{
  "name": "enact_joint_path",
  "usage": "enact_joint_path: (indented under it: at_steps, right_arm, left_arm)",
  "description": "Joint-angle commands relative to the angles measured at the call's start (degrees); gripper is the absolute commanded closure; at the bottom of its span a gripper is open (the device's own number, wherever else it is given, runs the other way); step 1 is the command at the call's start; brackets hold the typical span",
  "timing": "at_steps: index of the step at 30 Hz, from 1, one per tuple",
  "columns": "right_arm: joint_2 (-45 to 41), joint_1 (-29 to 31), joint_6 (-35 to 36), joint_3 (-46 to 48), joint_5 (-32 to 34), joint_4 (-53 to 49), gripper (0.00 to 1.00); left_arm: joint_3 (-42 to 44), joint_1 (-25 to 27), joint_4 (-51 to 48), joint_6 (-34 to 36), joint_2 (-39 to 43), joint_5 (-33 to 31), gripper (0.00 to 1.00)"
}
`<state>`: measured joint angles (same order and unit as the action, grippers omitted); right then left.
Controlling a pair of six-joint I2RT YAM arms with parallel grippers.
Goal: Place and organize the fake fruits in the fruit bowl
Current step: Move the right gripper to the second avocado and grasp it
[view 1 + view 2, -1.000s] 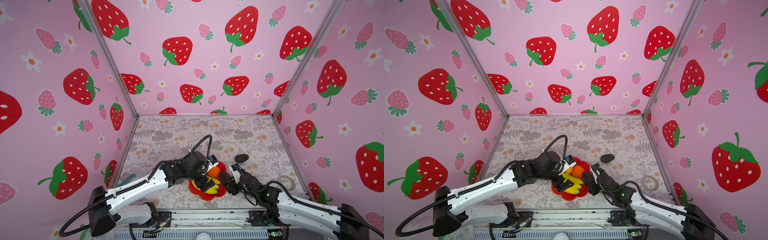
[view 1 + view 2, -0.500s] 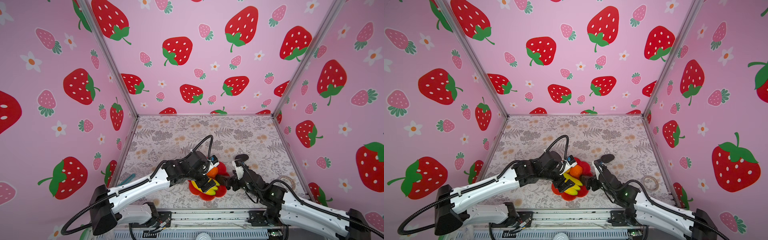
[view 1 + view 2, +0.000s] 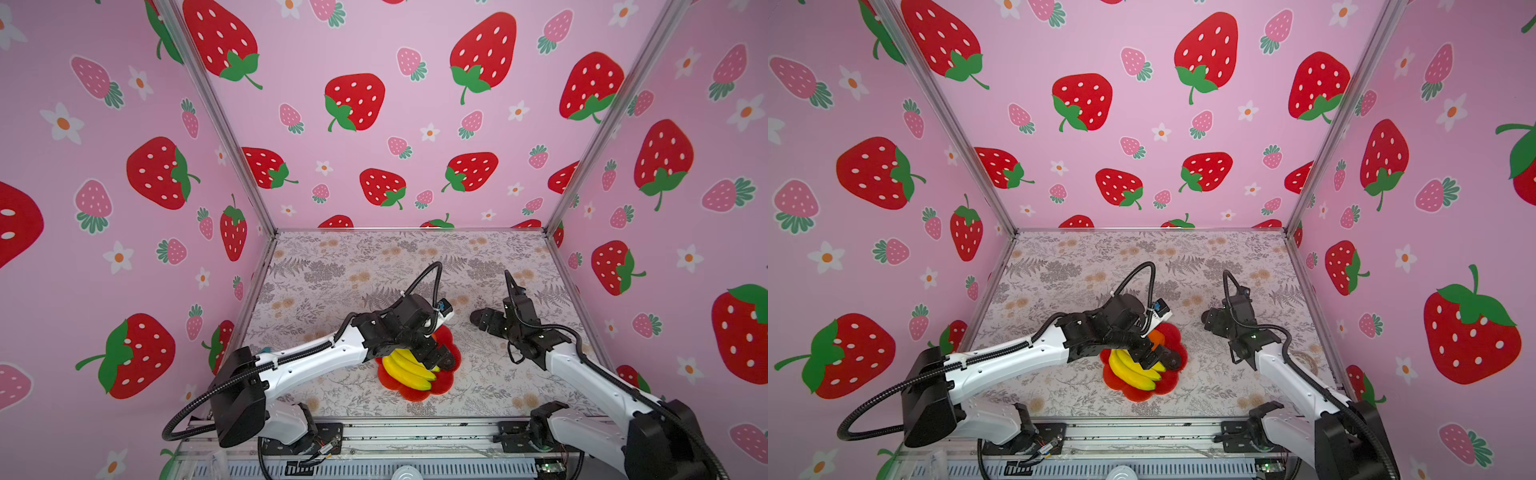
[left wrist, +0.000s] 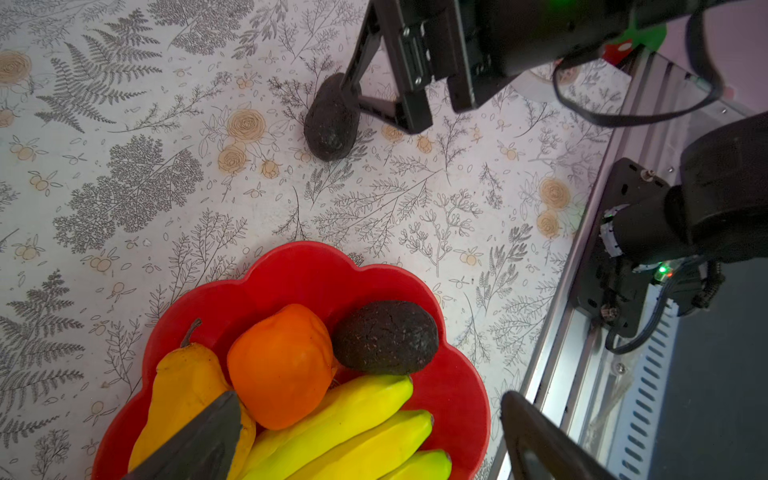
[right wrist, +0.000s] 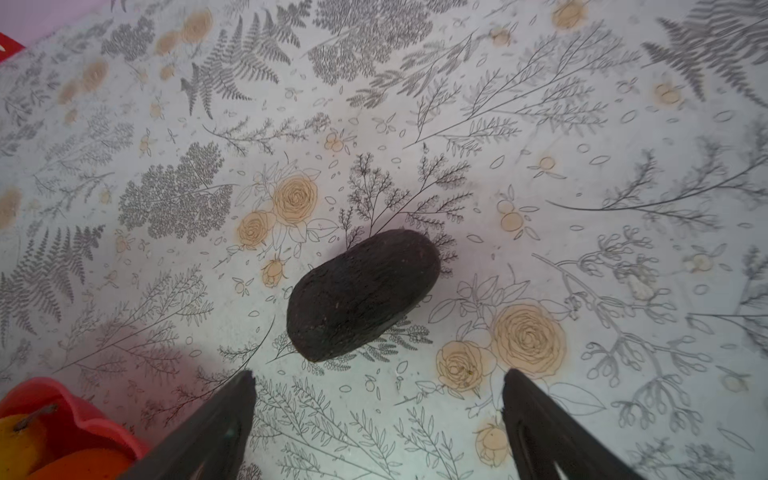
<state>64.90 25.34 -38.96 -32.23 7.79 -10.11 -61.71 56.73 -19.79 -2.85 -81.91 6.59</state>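
The red scalloped fruit bowl (image 3: 446, 384) (image 4: 311, 266) holds a yellow banana bunch (image 4: 353, 419), a yellow-orange pear (image 4: 183, 386), an orange (image 4: 278, 365) and one dark avocado (image 4: 386, 336). My left gripper (image 3: 436, 358) (image 4: 370, 401) hangs open just over the bananas and grips nothing. A second avocado (image 5: 363, 295) (image 3: 476, 317) lies on the floral table to the right of the bowl. My right gripper (image 3: 494, 326) (image 5: 379, 374) is open, its fingertips a little short of this avocado and apart from it.
A clear tape roll (image 3: 1302, 359) lies near the right wall, behind the right arm. Pink strawberry-print walls close in the table on three sides. A metal rail (image 4: 582, 291) runs along the front edge close to the bowl.
My right gripper opened at the bowl's right side, then drew away to the back right, over the avocado on the table. The left arm has moved a little to the right over the bowl.
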Motion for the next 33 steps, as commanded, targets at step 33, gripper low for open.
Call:
enact_joint_path:
  at_steps: [33]
  right_arm:
    - [19.4,-0.6,-11.9,-9.0,1.2,-0.9,0.21]
  left_arm:
    - [5.2,-1.2,7.1,-0.2,3.3,2.4,0.01]
